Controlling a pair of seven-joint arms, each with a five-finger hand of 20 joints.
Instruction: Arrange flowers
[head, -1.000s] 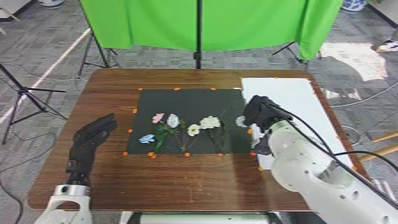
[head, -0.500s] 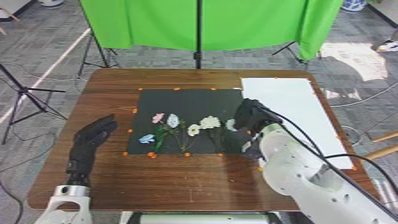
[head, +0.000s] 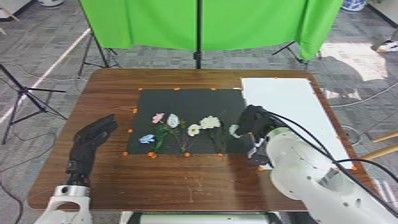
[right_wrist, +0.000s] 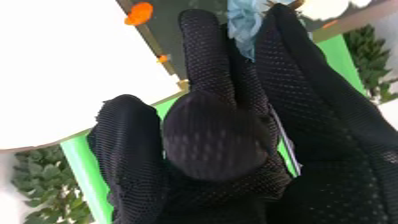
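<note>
Beyond the laid flowers (head: 195, 130) the dark mat (head: 188, 102) runs on to its far edge, the left robot hand (head: 87, 142), fingers extended, beside it, while at its right edge the right robot hand (head: 255, 122), nearer the robot than before, seemingly grips a flower (head: 234, 131), pale-blue in the wrist view.

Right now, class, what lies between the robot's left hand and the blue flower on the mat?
The head view shows a strip of brown table, an orange mark and the edge of the black mat between the left hand and that blue flower.
</note>
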